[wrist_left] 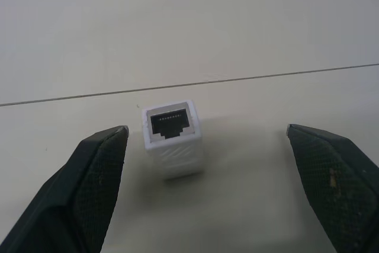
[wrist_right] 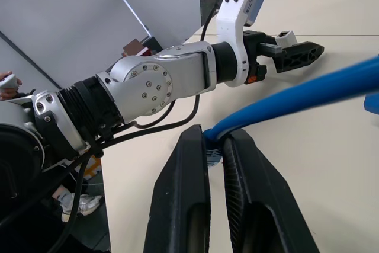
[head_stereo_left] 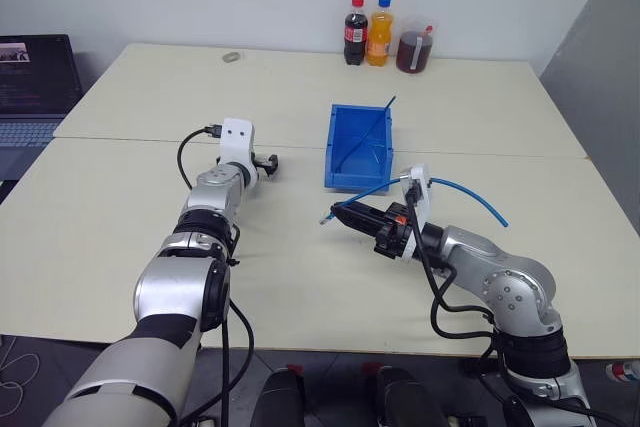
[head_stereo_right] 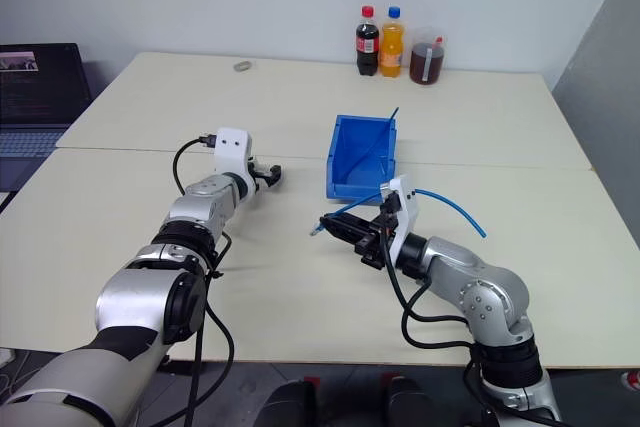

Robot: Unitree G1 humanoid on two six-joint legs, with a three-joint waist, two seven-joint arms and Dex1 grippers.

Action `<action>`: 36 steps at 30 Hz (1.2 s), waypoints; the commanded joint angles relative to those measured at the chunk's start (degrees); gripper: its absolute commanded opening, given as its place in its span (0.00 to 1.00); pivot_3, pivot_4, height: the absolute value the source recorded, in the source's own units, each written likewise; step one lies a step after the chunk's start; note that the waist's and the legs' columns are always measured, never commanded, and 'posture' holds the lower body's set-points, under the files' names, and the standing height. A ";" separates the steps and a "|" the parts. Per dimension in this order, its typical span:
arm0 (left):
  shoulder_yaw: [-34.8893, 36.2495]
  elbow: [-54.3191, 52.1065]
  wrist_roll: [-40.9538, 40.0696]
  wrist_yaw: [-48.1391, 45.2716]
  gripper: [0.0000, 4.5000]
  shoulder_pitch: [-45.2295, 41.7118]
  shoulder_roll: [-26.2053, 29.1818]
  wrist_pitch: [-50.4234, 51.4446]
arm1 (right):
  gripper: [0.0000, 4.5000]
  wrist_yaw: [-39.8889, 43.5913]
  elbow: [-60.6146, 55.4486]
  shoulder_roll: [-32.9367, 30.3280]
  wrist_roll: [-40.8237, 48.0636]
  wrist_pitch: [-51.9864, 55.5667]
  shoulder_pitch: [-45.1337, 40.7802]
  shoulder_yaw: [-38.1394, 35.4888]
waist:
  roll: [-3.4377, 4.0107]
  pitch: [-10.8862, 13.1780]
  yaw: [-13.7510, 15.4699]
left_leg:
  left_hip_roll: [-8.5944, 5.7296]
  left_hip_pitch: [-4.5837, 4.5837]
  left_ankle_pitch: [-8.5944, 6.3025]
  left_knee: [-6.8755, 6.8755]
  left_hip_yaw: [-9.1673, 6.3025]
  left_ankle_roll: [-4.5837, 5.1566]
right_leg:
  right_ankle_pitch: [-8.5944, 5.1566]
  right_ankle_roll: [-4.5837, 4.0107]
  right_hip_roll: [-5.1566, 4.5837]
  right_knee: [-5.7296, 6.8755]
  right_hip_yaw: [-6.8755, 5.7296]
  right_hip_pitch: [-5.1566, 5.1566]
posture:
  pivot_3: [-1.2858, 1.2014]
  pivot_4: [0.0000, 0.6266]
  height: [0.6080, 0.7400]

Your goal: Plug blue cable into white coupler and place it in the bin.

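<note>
While its fingers stood wide apart, the left claw [wrist_left: 207,164] flanked the white coupler [wrist_left: 173,138] upright on the table [head_stereo_left: 120,207]. The right claw [wrist_right: 216,173] pinched the blue cable [head_stereo_left: 470,192] near the bin [head_stereo_left: 357,147].

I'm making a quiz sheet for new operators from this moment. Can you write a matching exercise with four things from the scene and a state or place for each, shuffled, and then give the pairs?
Things:
1. white coupler
2. blue cable
3. bin
4. left gripper

States or places:
A. clamped between shut black fingers
B. jaws wide open
C. upright on the table between two open fingers, socket facing up
D. standing on the table beyond the right gripper, a thin dark rod leaning inside

Pairs: 1-C, 2-A, 3-D, 4-B
</note>
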 commanded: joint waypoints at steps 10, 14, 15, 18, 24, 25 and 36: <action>4.07 2.08 -1.25 0.88 1.00 -2.79 1.41 -1.75 | 0.01 -0.41 -2.37 0.27 0.58 -0.65 -0.51 -0.14 | 0.00 0.00 0.01 | 0.00 -0.01 0.00 0.00 0.00 0.00 | 0.00 0.00 0.00 0.03 0.00 -0.01 | 0.52 0.24 1.00; 3.89 2.80 -0.74 0.89 0.92 -3.18 1.42 -2.22 | 0.01 -0.42 -2.51 0.36 0.64 -0.61 -0.40 -0.07 | 0.00 0.00 0.04 | -0.01 -0.01 0.00 0.01 0.00 0.00 | 0.00 -0.01 -0.01 0.03 0.00 -0.01 | 0.52 0.24 1.00; 3.79 2.92 -0.62 0.88 0.89 -3.29 1.40 -2.37 | 0.01 -0.46 -2.58 0.38 0.66 -0.58 -0.35 -0.05 | 0.00 0.00 0.05 | -0.01 -0.01 0.00 0.01 0.00 0.00 | 0.01 0.00 -0.01 0.03 -0.01 -0.01 | 0.52 0.24 1.00; 3.59 3.31 -0.32 0.86 0.72 -3.62 1.26 -2.59 | 0.01 -0.54 -2.70 0.47 0.72 -0.55 -0.27 -0.03 | 0.00 0.00 0.06 | 0.00 -0.01 0.00 0.02 0.00 -0.01 | 0.01 -0.01 -0.01 0.05 0.00 -0.01 | 0.52 0.24 1.00; 3.68 3.88 0.03 1.24 0.41 -3.87 0.97 -2.82 | 0.01 -0.79 -3.02 0.62 0.73 -0.52 -0.04 0.01 | 0.00 0.00 0.05 | 0.00 -0.01 0.00 0.02 0.00 -0.01 | 0.01 -0.01 0.00 0.09 -0.01 -0.02 | 0.52 0.24 1.00; 3.69 3.95 0.07 1.32 0.37 -3.85 0.97 -2.86 | 0.01 -0.86 -3.06 0.63 0.71 -0.53 0.01 -0.01 | 0.00 0.00 0.05 | 0.00 -0.01 0.00 0.02 0.00 -0.01 | 0.01 -0.01 0.00 0.10 -0.01 -0.02 | 0.52 0.24 1.00; 3.87 3.86 -0.04 1.63 0.17 -2.46 1.25 -2.99 | 0.01 -1.11 -2.96 0.75 0.38 -0.80 0.18 -0.01 | -0.01 -0.01 0.01 | -0.02 -0.01 0.01 0.10 0.04 -0.02 | 0.01 -0.01 0.01 0.52 0.04 -0.23 | 0.52 0.24 1.00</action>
